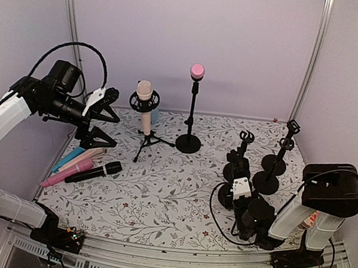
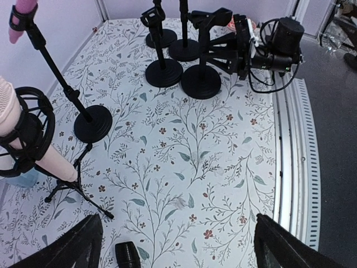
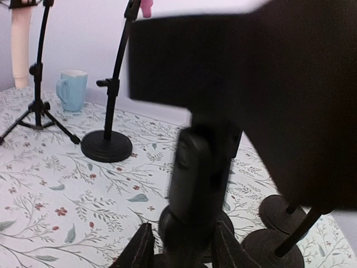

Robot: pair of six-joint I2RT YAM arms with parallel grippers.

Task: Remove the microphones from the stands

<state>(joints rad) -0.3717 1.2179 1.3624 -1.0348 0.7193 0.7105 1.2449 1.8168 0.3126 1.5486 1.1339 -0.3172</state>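
Two microphones sit on stands at the back. A pink microphone [image 1: 197, 71] tops a straight black stand [image 1: 191, 119], and a beige microphone [image 1: 144, 96] hangs in a shock mount on a tripod [image 1: 146, 140]. My left gripper [image 1: 109, 103] is raised at the left of the beige microphone, open and empty; its wrist view shows it [image 2: 177, 223] wide apart above the mat. My right gripper [image 1: 232, 173] is low among the empty stands. Its fingers [image 3: 134, 251] flank a blurred black stand [image 3: 195, 178]; contact is unclear.
Several loose microphones lie at the left of the mat, among them a black one [image 1: 94, 172] and a pink one [image 1: 66, 173]. Several empty black stands [image 1: 275, 164] cluster at the right. A blue mug [image 3: 72, 89] stands behind the tripod. White walls enclose the mat.
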